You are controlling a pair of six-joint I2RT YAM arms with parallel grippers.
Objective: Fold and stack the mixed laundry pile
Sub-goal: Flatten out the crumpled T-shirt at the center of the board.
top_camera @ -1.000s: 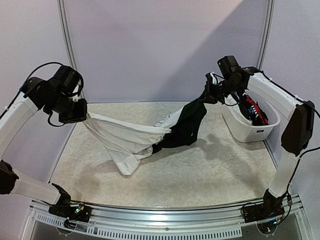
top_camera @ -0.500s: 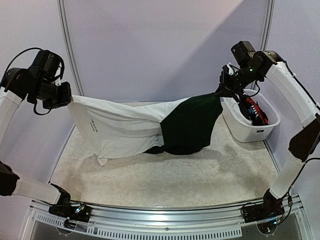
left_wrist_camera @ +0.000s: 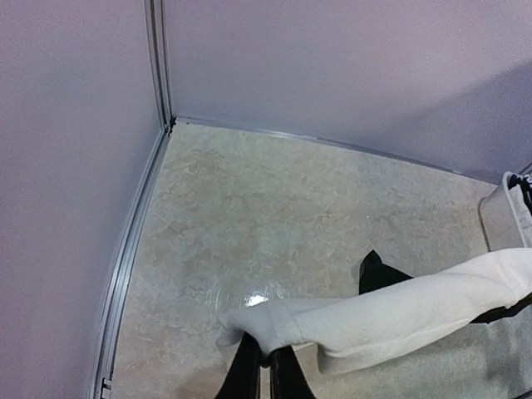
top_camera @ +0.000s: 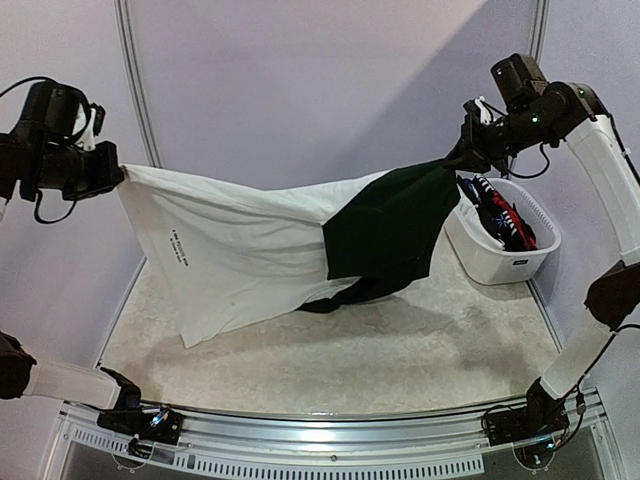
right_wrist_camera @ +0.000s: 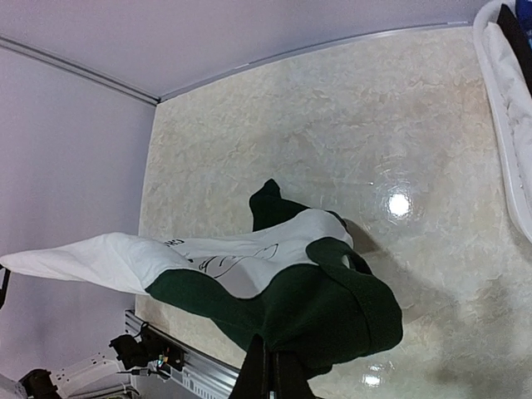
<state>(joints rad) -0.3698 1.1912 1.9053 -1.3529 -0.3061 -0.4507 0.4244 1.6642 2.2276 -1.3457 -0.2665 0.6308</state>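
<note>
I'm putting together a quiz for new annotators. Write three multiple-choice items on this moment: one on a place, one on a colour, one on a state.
1. Where on the table is the white plastic tub?
A. At the left edge.
B. At the right edge.
C. Between the arm bases.

2. What colour is the cloth pinched in the right gripper?
A. Red.
B. Yellow.
C. Dark green.

3. How is the white T-shirt with black print?
A. Held up and spread, a corner in the left gripper.
B. Folded flat.
C. Stuffed in the tub.

Answers:
1 B, the top view shows the tub on the right side.
2 C, the dark green piece hangs from that gripper.
3 A, the shirt hangs spread from the left gripper.
</note>
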